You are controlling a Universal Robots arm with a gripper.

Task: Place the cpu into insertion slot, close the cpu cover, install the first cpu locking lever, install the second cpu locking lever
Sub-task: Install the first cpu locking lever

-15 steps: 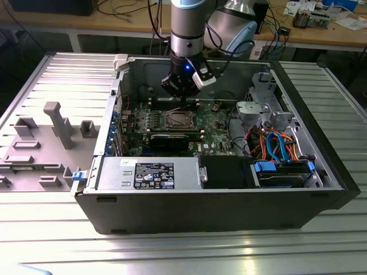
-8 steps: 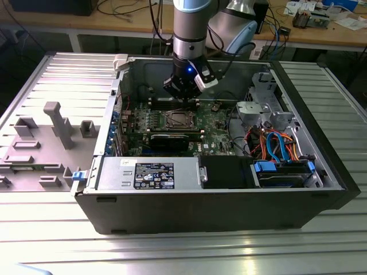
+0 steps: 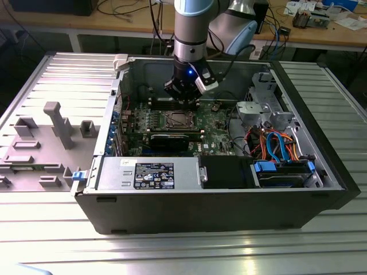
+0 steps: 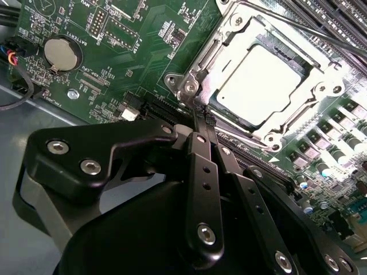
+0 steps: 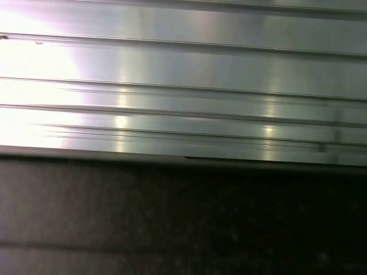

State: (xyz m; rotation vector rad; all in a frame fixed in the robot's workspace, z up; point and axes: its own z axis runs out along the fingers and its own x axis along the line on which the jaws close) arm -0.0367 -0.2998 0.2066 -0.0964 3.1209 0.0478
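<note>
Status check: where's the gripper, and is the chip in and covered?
Gripper shut, tips at the socket's corner. Cpu seated in the slot, cover down over it. One thin lever crosses the far edge; nothing blocking.

Arm (image 3: 192,23) reaching straight down, gripper (image 4: 202,117) apparently closed, fingertips together

A ribbed metal table (image 3: 51,240) reflects light before a cluttered wooden workbench (image 3: 132,26).

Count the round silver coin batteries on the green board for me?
1. The coin battery sits on the green motherboard, well apart from the cpu; the claw may hide others.
</note>
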